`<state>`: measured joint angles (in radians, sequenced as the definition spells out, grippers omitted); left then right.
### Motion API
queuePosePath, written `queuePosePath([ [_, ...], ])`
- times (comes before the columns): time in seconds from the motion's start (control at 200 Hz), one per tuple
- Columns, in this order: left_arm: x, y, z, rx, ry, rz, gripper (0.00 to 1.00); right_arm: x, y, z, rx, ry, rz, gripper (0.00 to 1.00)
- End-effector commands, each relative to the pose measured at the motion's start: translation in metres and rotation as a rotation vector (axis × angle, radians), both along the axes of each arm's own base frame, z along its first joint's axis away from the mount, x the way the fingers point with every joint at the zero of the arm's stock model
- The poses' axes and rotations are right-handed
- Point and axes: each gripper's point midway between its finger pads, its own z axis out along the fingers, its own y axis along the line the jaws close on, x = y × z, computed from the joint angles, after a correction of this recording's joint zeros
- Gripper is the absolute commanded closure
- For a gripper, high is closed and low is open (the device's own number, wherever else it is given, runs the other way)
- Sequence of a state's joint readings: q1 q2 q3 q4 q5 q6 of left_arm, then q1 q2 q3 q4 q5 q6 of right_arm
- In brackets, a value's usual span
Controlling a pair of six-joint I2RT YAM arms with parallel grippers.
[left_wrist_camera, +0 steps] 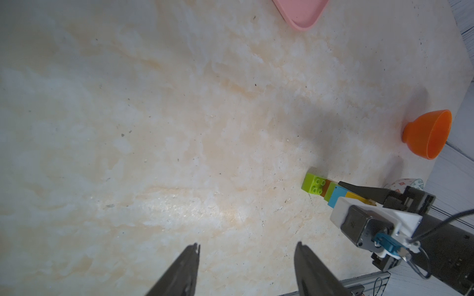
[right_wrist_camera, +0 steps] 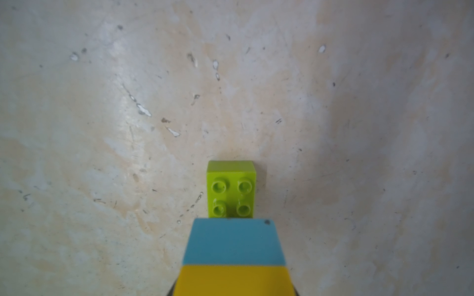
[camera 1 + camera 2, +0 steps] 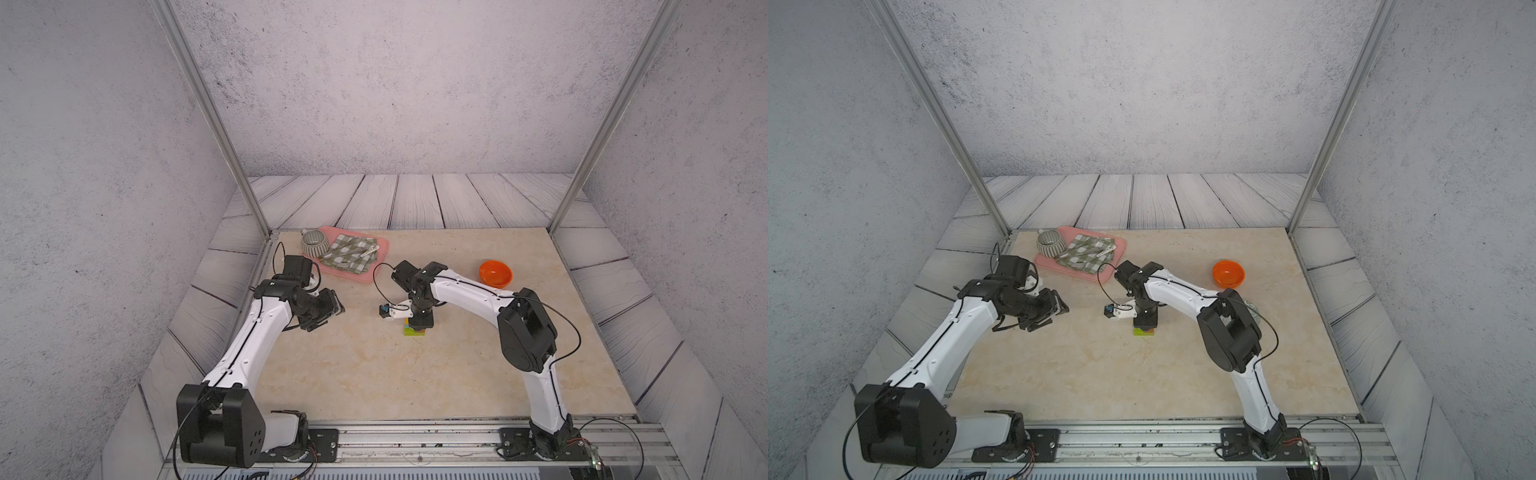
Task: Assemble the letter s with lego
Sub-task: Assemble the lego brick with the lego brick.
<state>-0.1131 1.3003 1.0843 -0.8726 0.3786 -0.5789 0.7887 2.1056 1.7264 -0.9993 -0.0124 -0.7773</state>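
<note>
Roughly at the middle of both top views, a little right of centre and below the midline, the letter s [image 3: 414, 330] is seen standing upright on the marbled table [image 3: 374, 386]. It is covered from above by the right gripper [image 3: 419, 323], which points straight down onto it.

In the left wrist view, at the lower right of the frame, the layers of the stack are shown: a long lime-green brick [image 1: 314, 183] at the base on the table, then a brown brick [image 1: 328, 185], a green brick [image 1: 330, 192], a blue brick [image 1: 338, 196] and a yellow brick [image 1: 355, 196] at the top. One dark finger [image 1: 361, 191] of the right gripper is laid against the yellow brick. In the right wrist view the yellow brick fills the bottom centre of the frame, so the right fingers are taken to be closed on it.

The left gripper [image 1: 247, 246] is held off to the left of the stack, well apart from it. Its fingers are spread at the bottom of the left wrist view, with only bare table between them.

An orange bowl [image 3: 495, 273] is set on the table to the right of centre. At the upper left of the table, a pink tray [image 3: 345, 272] is seen with a striped cup [image 3: 314, 244] and a checked cloth [image 3: 351, 254] on it.
</note>
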Motion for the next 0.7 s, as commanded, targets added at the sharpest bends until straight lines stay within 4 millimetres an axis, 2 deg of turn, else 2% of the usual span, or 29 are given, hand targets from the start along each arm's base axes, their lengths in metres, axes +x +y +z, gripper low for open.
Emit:
queuePosePath([
  [0.0, -0.002, 0.004, 0.006, 0.006, -0.013, -0.002, 0.36, -0.004, -0.012, -0.006, -0.051, 0.038, -0.009, 0.83],
  [0.16, -0.002, 0.003, 0.007, 0.002, -0.015, -0.002, 0.36, -0.001, -0.004, 0.029, 0.017, 0.002, -0.006, 0.82],
  [0.28, -0.002, 0.003, 0.007, 0.001, -0.016, -0.002, 0.36, 0.000, -0.005, 0.040, 0.018, -0.012, -0.006, 0.82],
  [0.475, -0.003, 0.004, 0.006, 0.002, -0.015, -0.001, 0.36, -0.013, 0.002, 0.043, 0.065, 0.060, -0.003, 0.82],
  [0.696, -0.003, 0.003, 0.006, 0.001, -0.016, -0.002, 0.36, -0.009, 0.003, 0.018, 0.046, 0.054, -0.035, 0.78],
])
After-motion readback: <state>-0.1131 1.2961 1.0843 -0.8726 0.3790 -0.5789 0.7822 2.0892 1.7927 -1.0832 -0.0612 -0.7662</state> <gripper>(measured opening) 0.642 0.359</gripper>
